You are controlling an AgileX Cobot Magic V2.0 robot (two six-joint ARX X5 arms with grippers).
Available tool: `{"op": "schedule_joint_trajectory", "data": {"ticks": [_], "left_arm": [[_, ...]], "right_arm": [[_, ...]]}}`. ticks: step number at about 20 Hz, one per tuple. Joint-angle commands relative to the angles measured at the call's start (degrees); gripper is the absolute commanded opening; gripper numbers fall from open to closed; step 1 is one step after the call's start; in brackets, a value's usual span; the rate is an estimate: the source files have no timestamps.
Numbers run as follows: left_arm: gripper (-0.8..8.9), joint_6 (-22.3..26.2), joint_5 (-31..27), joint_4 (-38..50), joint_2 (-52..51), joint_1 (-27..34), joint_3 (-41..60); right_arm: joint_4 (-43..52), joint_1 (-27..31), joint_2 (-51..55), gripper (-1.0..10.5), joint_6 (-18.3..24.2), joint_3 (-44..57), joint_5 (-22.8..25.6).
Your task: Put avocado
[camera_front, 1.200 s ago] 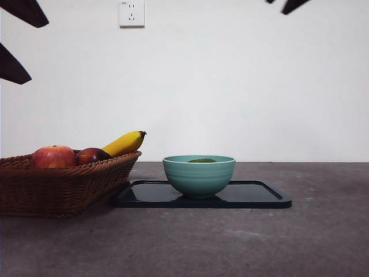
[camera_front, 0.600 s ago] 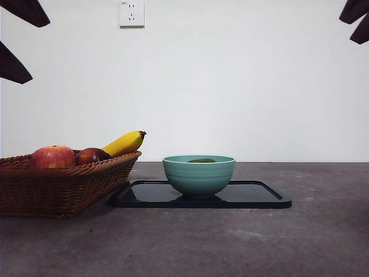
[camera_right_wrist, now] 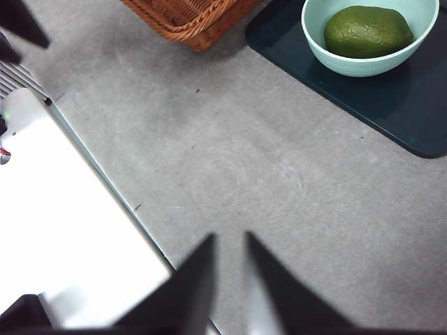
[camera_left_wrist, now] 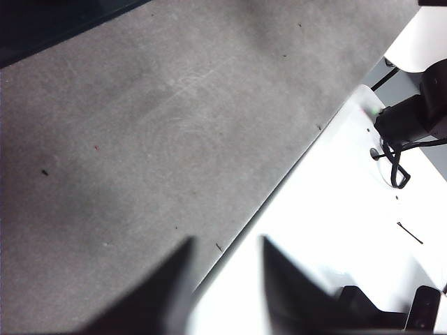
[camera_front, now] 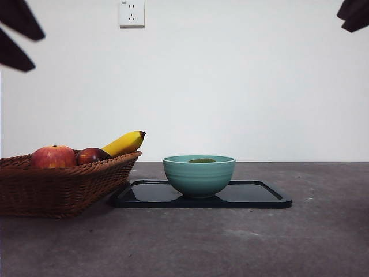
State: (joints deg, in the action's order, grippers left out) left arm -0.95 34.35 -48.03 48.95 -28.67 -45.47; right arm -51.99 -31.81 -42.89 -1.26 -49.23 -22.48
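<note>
We see the avocado (camera_right_wrist: 368,31) lying inside the teal bowl (camera_front: 199,176), which sits on the dark tray (camera_front: 253,195) beside the wicker basket (camera_front: 57,184). So we judge the placing done. Our right gripper (camera_right_wrist: 229,279) hangs high over bare table, jaws slightly apart and empty. Our left gripper (camera_left_wrist: 225,279) hangs by the table's edge, jaws parted, holding nothing. Little seems left but parking the arms.
</note>
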Motion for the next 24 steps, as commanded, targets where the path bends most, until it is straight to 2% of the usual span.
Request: {"op": "schedule_joint_trajectory", "data": {"ticks": [1,18,19,20,22,24], "left_arm": [[0.08,0.50,0.24,0.44,0.31,-0.28,-0.33],[0.08,0.52,0.22,0.50,-0.39,-0.20,-0.33],[0.08,1.51,-0.74,1.70,-1.25,0.33,-0.33],[0.08,4.61,-1.95,3.67,-2.43,1.18,-0.33],[0.08,8.63,-6.40,10.62,-5.53,5.09,-0.24],[0.08,9.25,-11.43,19.65,-9.55,10.75,0.35]], "right_arm": [[0.52,-0.35,-0.44,0.1,0.48,-0.26,-0.17],[0.57,-0.35,-0.42,0.1,0.44,-0.26,-0.04],[0.57,-0.35,-0.42,0.1,0.44,-0.26,-0.04],[0.57,-0.35,-0.42,0.1,0.44,-0.26,-0.04],[0.57,-0.35,-0.42,0.1,0.44,-0.26,-0.04],[0.57,-0.35,-0.42,0.1,0.44,-0.26,-0.04]]}}
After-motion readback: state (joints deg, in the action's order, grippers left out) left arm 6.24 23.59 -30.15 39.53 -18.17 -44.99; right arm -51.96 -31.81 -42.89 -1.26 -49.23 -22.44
